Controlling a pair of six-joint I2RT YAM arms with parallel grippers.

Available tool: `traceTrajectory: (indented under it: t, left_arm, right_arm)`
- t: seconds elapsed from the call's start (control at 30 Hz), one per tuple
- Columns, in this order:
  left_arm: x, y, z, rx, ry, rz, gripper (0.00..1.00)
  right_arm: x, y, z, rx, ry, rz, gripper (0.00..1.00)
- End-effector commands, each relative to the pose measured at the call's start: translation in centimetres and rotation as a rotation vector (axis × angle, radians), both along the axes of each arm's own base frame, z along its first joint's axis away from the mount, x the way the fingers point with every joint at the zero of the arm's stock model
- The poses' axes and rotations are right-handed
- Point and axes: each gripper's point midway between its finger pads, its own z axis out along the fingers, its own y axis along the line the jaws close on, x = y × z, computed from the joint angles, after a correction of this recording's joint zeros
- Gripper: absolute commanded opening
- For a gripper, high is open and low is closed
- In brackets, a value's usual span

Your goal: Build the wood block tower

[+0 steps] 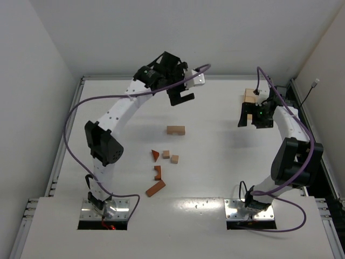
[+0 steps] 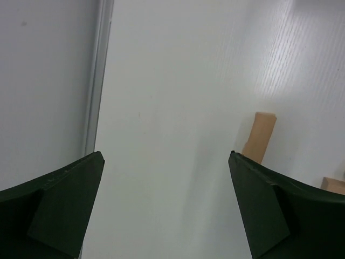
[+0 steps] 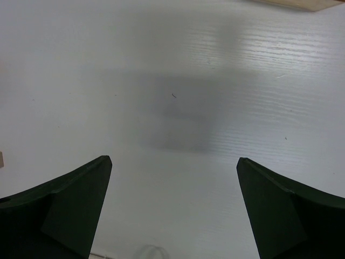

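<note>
No tower stands. The wood blocks lie loose mid-table: a tan block (image 1: 176, 130), a reddish triangle (image 1: 155, 155), two small tan cubes (image 1: 166, 154) (image 1: 174, 158), a reddish notched piece (image 1: 158, 172) and a reddish bar (image 1: 155, 188). My left gripper (image 1: 181, 99) is open and empty, raised above the table behind the tan block. Its wrist view shows the open gripper (image 2: 166, 156) over bare table, with a tan wooden piece (image 2: 260, 137) beyond the right finger. My right gripper (image 1: 253, 120) is open and empty at the far right, and its wrist view (image 3: 174, 159) shows mostly table.
A light-tan wooden tray (image 1: 250, 96) lies at the back right, just behind my right gripper; its edge shows in the right wrist view (image 3: 302, 4). The table's rear rail (image 2: 97, 81) and the wall run along my left gripper's left side.
</note>
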Motion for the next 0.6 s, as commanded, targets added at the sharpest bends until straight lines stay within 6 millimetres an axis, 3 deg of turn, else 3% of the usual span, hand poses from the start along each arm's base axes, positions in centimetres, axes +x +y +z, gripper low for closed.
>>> traceTrajectory:
  t: [0.0,0.03,0.07,0.1,0.17,0.2,0.23,0.27,0.3,0.33,0.37,0.4,0.47,0.57]
  left_arm:
    - [-4.1,2.6,6.8,-0.1,-0.015,0.133,1.0]
    - [-5.2,2.7,7.4,-0.1,-0.026,0.116,1.0]
    - [-6.5,3.1,6.1,-0.097,0.029,0.118,1.0]
    - [-8.4,3.6,8.3,-0.175,0.03,0.099,1.0]
    - [-8.8,4.7,9.7,-0.311,0.059,0.142,1.0]
    - [-8.3,7.0,7.4,-0.364,0.163,0.269,1.0]
    - [-8.3,8.2,7.3,-0.416,0.186,0.322,1.0]
    - [-9.0,10.0,8.8,-0.489,0.159,0.373,1.0]
    - [-8.1,12.1,6.8,-0.55,0.2,0.49,1.0]
    - [-8.8,13.9,7.9,-0.601,0.159,0.536,1.0]
    - [-8.2,15.9,6.0,-0.629,0.167,0.632,1.0]
    - [-8.3,18.0,5.5,-0.644,0.134,0.708,1.0]
    - [-8.7,18.9,5.6,-0.665,0.124,0.74,1.0]
    - [-8.6,21.5,3.5,-0.68,0.165,0.838,1.0]
  right_arm:
    - [1.0,1.4,2.2,0.018,-0.079,0.078,0.99]
    - [0.8,2.6,2.1,0.024,-0.072,0.12,0.99]
    - [0.6,3.5,2.6,0.027,-0.089,0.172,0.99]
    - [0.6,4.4,2.9,0.029,-0.104,0.211,0.99]
    - [-0.1,7.6,3.8,0.022,-0.131,0.331,0.99]
    - [-0.5,8.9,3.9,0.006,-0.146,0.401,0.99]
    - [-1.6,11.8,3.6,0.005,-0.144,0.505,0.99]
    - [-2.1,13.4,3.7,-0.001,-0.164,0.568,0.99]
    - [-2.8,14.7,4.0,-0.03,-0.187,0.633,0.98]
    - [-4.3,17.6,3.6,-0.056,-0.194,0.742,0.98]
    - [-4.7,18.8,3.7,-0.081,-0.217,0.791,0.96]
    - [-5.8,21.0,3.2,-0.109,-0.226,0.867,0.96]
    - [-6.7,22.8,2.9,-0.123,-0.229,0.927,0.96]
    - [-6.9,25.9,1.8,-0.113,-0.25,1.006,0.93]
